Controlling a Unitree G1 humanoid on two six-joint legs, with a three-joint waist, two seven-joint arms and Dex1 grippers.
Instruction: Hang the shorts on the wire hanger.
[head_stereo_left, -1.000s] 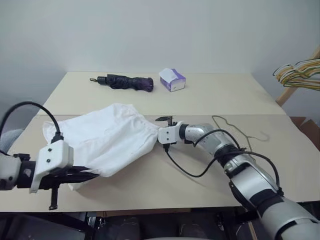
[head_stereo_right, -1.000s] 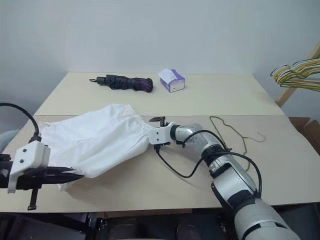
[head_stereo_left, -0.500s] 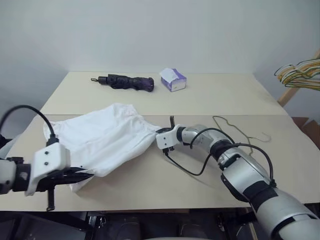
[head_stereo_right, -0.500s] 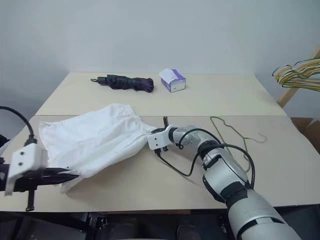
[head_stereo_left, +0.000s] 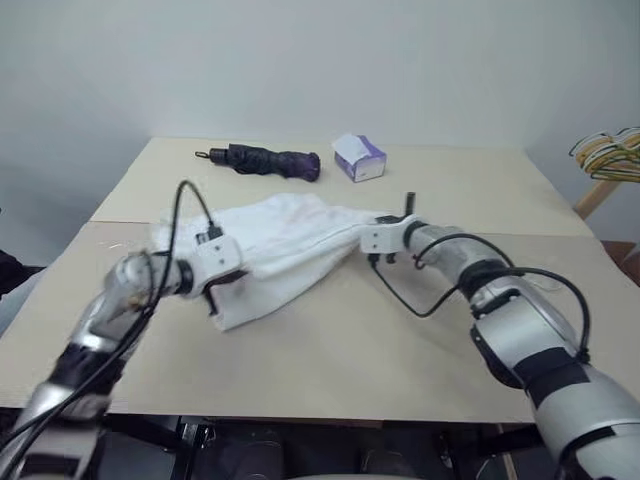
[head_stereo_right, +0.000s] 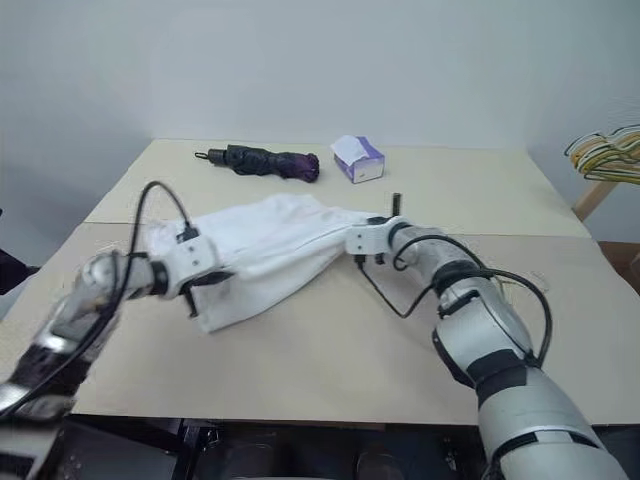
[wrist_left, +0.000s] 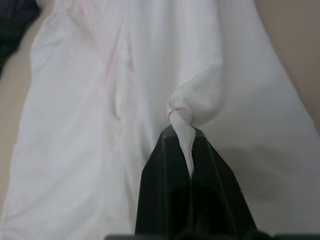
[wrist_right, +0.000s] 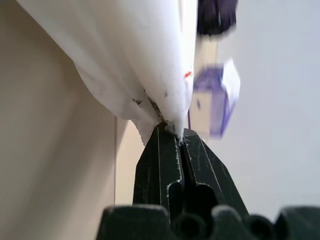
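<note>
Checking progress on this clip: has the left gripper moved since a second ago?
Yes. The left gripper, shut on the shorts, has swung from the table's near edge inward, toward the umbrella.

So the white shorts (head_stereo_left: 285, 245) are bunched up on the beige table (head_stereo_left: 330, 350), stretched between the two arms. Left gripper (head_stereo_left: 222, 283) pinches the near-left end, right gripper (head_stereo_left: 368, 240) the right end. Behind the shorts there's a folded dark umbrella (head_stereo_left: 262, 160), and a white-and-purple tissue box (head_stereo_left: 358, 157) sits behind their right end. Coloured hangers (head_stereo_left: 608, 155) hang well off to the shorts' right.
</note>
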